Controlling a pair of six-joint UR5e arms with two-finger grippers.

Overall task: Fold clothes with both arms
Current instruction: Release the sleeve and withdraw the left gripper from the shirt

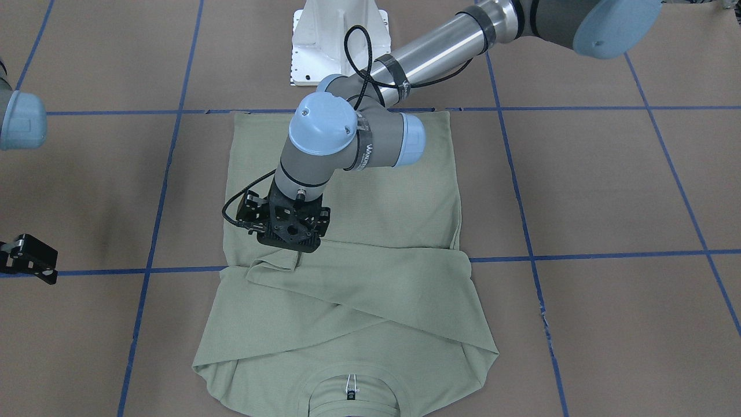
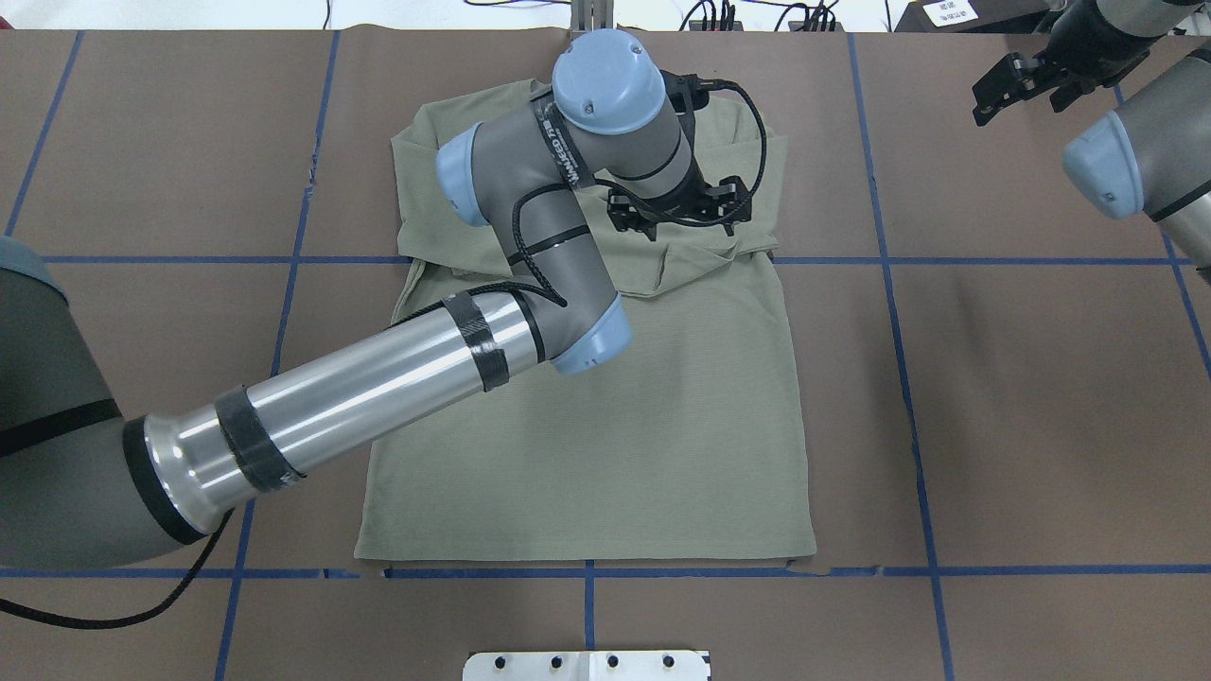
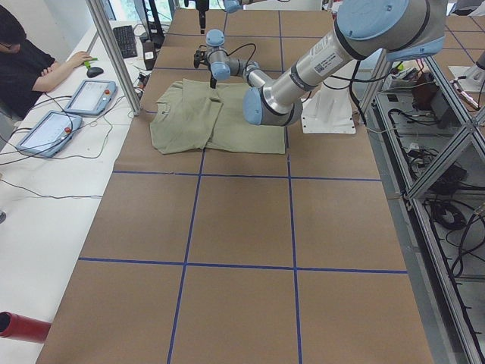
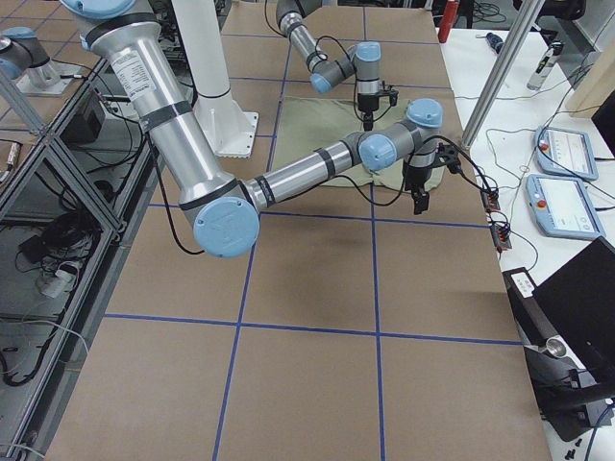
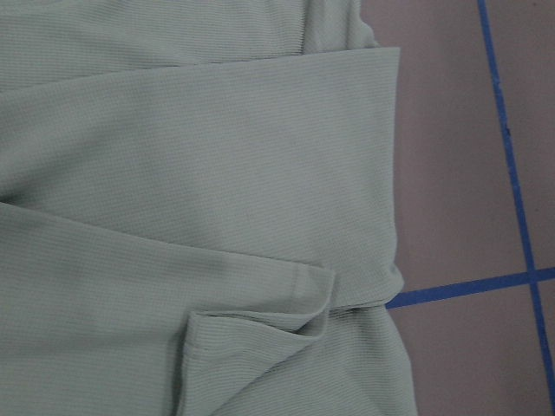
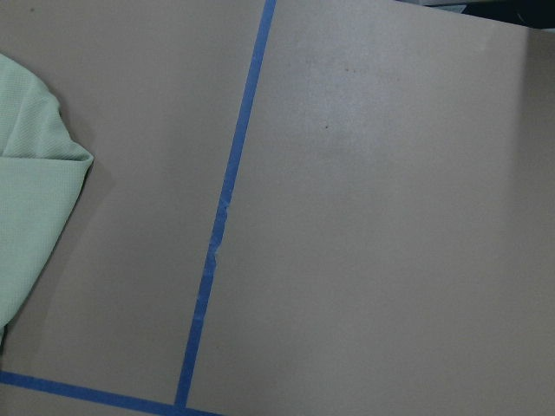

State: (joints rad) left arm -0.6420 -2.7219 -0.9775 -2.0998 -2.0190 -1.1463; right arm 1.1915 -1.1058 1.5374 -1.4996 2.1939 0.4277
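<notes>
The shirt lies flat in the middle of the desk, collar at the far edge from the robot, both sleeves crossed over the chest. The left pincer points down onto the upper sleeve's cuff. It is fully open, and has no cloth. The right pincer hangs over bare desk beside the shirt, holding nothing; it is fully open too.

Risks, as I judge them:
- If the left pincer catches the layer beneath, lifting would drag the crossed sleeves apart.
- With only 1 arm pulling, the shirt could skew or slide.

Count: 1 shirt, 2 sleeves, 2 arms, 2 pincers.
</notes>
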